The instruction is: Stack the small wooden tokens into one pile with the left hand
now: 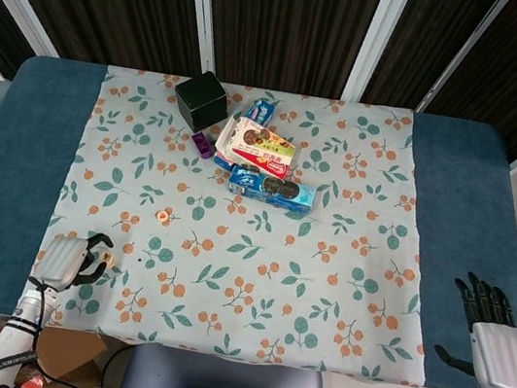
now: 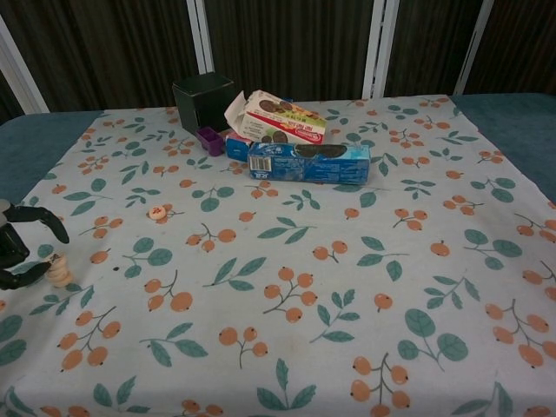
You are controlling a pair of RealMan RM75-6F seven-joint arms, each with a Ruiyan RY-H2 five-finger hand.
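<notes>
While your left hand [image 2: 19, 248] sits spread and empty beside the token pile [image 2: 59, 270] near the cloth's left edge, a careless finger could topple it; one loose token [image 2: 156, 211] waits farther in. Your right hand [image 1: 490, 337] rests spread, empty.

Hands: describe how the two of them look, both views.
Each hand has a silver-grey, boxy back and black fingers: left hand, right hand. White wrist segments sit below both; the right one shows a small green light. The chest view shows only the left hand's black fingers.
</notes>
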